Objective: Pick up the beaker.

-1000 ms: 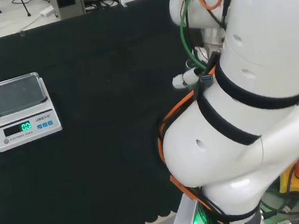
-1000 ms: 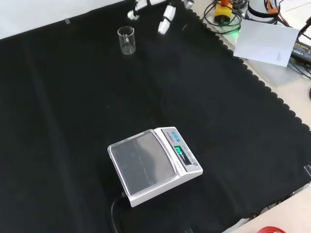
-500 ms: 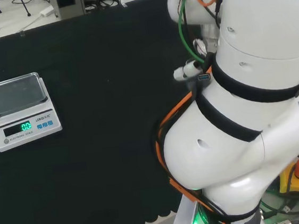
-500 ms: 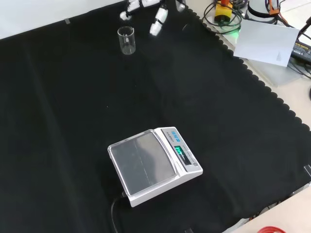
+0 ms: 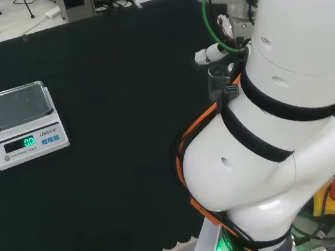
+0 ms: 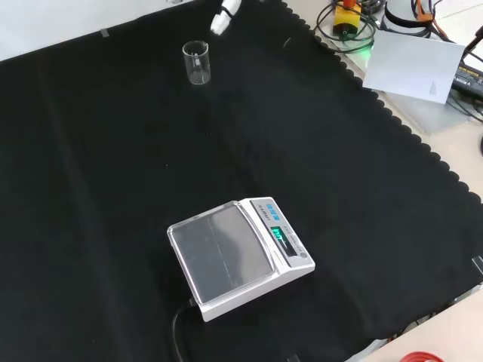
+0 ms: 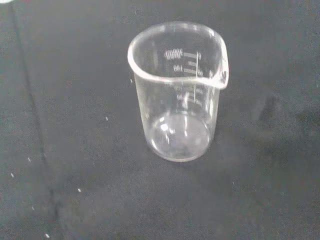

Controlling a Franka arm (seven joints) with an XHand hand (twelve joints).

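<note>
Beaker (image 6: 196, 62) stands upright and empty on the black cloth (image 6: 113, 166), just beside the hand (image 6: 226, 11), untouched. The hand is set wide open. Risk I judge: a glancing approach could tip the light glass.

Head view: high behind the arm's base, looking over white links (image 5: 275, 126) across the tabletop (image 5: 118, 166). Front view: opposite side, looking down. Both share the scale (image 5: 22, 124) (image 6: 238, 256) and the clear beaker (image 5: 216, 79) (image 6: 195, 62). Wrist view: close above that beaker (image 7: 177, 90).
</note>
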